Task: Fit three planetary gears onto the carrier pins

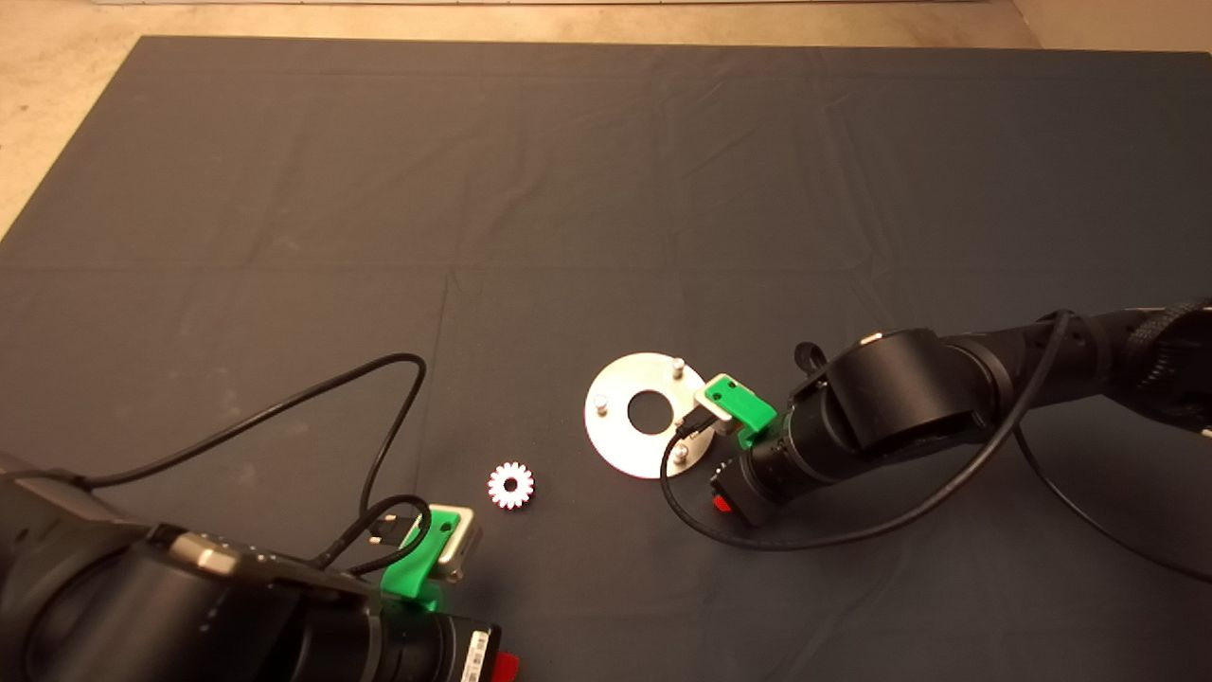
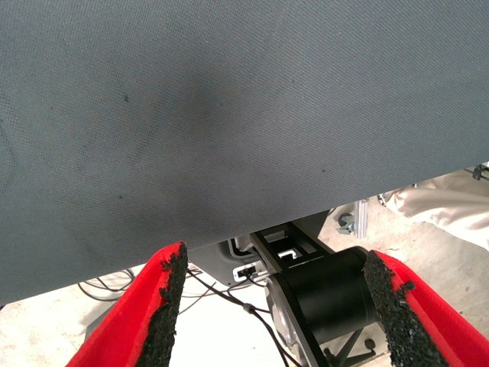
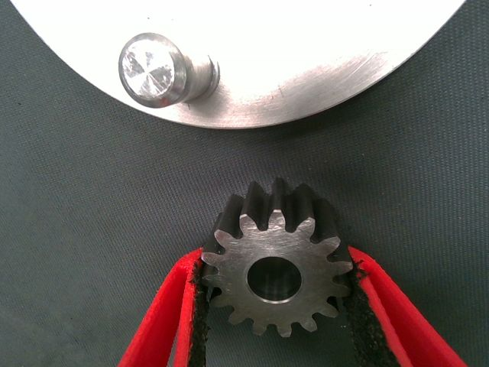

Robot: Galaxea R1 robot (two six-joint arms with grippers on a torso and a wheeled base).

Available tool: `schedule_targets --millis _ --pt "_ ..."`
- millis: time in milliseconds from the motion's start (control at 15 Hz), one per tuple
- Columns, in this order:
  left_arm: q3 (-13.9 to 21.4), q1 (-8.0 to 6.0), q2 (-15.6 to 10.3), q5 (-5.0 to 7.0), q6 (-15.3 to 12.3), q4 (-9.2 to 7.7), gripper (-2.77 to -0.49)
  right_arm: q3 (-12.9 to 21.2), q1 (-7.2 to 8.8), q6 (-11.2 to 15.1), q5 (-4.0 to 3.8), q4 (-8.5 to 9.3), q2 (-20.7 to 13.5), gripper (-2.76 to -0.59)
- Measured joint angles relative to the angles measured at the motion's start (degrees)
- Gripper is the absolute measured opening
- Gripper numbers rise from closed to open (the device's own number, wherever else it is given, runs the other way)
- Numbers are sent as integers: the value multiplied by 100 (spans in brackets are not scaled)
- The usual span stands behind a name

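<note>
A: Left gripper (image 2: 275,306) first?

B: Parked at the mat's (image 1: 606,189) near-left edge, fingers spread on nothing. A loose planetary gear (image 1: 511,485) lies just beyond it.

A: Then the carrier disc (image 1: 620,445)?

B: Three bare carrier pins (image 1: 678,364). The right gripper (image 3: 275,306) pinches another gear (image 3: 275,264) across its teeth, just beside one pin (image 3: 155,69). Solid steel, stiff, probably slippery (teeth give the pads purchase); keep it level.
</note>
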Motion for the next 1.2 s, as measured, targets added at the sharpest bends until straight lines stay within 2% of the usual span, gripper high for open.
schedule_targets --millis 333,800,1200 --pt "0 0 0 0 0 5 -164 83 0 -2 0 -28 0 -242" --pt "0 0 0 0 0 5 -164 282 17 -2 -5 -30 -17 -241" --pt "0 0 0 0 2 5 -164 439 463 -2 -5 -31 -33 -241"
